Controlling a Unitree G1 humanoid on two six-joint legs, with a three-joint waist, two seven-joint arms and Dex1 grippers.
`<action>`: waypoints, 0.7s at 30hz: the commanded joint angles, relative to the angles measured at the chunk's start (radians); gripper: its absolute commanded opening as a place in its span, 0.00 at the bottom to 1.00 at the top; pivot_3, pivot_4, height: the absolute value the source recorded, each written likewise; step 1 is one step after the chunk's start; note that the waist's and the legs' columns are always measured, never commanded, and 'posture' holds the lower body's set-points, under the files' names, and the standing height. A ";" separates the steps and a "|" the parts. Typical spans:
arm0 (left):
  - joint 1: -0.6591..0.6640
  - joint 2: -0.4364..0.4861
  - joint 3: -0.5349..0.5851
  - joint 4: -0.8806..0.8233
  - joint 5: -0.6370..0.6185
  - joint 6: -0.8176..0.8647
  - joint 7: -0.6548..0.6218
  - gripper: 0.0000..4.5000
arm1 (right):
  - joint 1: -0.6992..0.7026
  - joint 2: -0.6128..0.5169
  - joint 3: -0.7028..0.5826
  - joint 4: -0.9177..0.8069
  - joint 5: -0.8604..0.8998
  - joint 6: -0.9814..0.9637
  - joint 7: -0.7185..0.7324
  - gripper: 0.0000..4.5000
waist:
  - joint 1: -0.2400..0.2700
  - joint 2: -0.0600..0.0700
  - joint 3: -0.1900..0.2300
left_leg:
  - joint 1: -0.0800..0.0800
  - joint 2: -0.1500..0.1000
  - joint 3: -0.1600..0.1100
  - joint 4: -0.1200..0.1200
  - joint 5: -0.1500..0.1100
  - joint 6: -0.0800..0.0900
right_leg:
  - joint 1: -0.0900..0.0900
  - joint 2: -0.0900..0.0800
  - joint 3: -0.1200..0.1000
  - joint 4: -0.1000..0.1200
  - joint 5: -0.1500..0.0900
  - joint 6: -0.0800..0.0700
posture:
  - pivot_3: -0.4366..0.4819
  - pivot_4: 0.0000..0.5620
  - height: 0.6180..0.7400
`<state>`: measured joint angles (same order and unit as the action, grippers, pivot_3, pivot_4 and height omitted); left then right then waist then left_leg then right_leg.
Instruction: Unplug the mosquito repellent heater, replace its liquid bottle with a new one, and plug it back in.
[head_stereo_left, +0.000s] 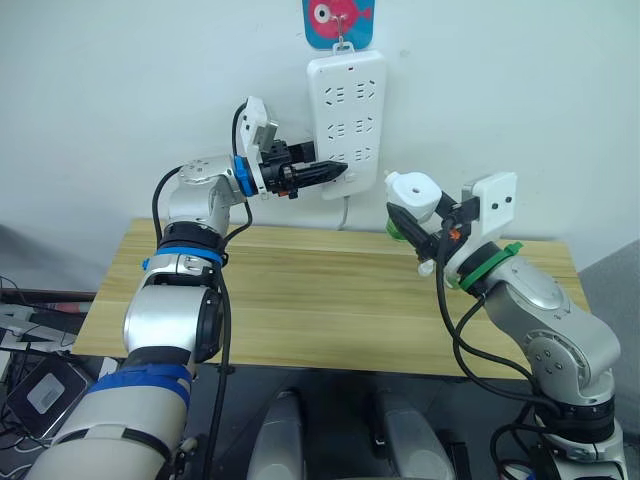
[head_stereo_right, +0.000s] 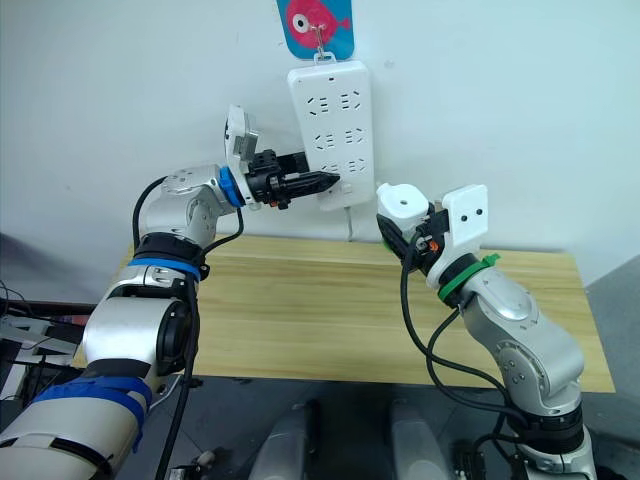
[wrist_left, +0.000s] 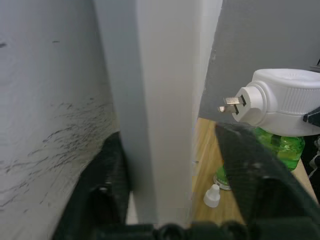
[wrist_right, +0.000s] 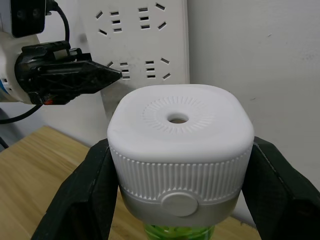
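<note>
Left eye view, center: the right gripper (head_stereo_left: 412, 232) clasps the heater (head_stereo_left: 414, 190); the left gripper (head_stereo_left: 335, 171) is closing on the power strip (head_stereo_left: 347, 110) edge.

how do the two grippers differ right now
The left gripper is raised to the wall, its fingers either side of the power strip edge. The right gripper sits about as high, over the table, shut on the heater with its green bottle. Both have black fingers.
</note>
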<state>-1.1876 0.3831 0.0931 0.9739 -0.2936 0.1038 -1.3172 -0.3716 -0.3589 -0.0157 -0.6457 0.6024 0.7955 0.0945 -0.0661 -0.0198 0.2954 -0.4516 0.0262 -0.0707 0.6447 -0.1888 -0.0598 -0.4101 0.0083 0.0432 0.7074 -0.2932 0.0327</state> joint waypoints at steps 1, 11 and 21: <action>-0.020 0.004 0.016 -0.037 -0.020 0.015 -0.018 0.30 | -0.029 0.022 0.001 -0.058 0.001 0.010 -0.018 0.67 | 0.000 0.000 0.000 | 0.000 0.000 0.000 0.000 0.000 0.000 | 0.000 0.000 0.000 0.000 0.000 0.000 | 0.36 0.38 1.00; -0.025 -0.010 0.011 -0.028 -0.006 0.021 -0.013 0.29 | -0.150 0.096 0.063 -0.017 -0.045 0.090 -0.084 0.67 | -0.001 0.000 0.000 | 0.000 0.000 0.000 0.000 0.000 0.000 | -0.002 0.000 0.000 0.005 0.000 0.000 | 0.36 0.38 1.00; -0.025 -0.012 0.011 -0.034 -0.004 0.016 -0.014 0.29 | -0.196 0.155 0.050 0.040 -0.085 0.118 -0.095 0.67 | -0.001 0.000 0.000 | 0.000 0.000 0.000 0.000 0.000 0.000 | -0.003 0.000 0.000 0.005 0.000 0.000 | 0.36 0.39 1.00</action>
<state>-1.1885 0.3775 0.1044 0.9740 -0.2905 0.1258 -1.3159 -0.5455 -0.2146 0.0552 -0.5850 0.5243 0.9173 0.0015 -0.0668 -0.0197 0.2954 -0.4516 0.0261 -0.0708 0.6449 -0.1888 -0.0599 -0.4127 0.0079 0.0432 0.7124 -0.2932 0.0326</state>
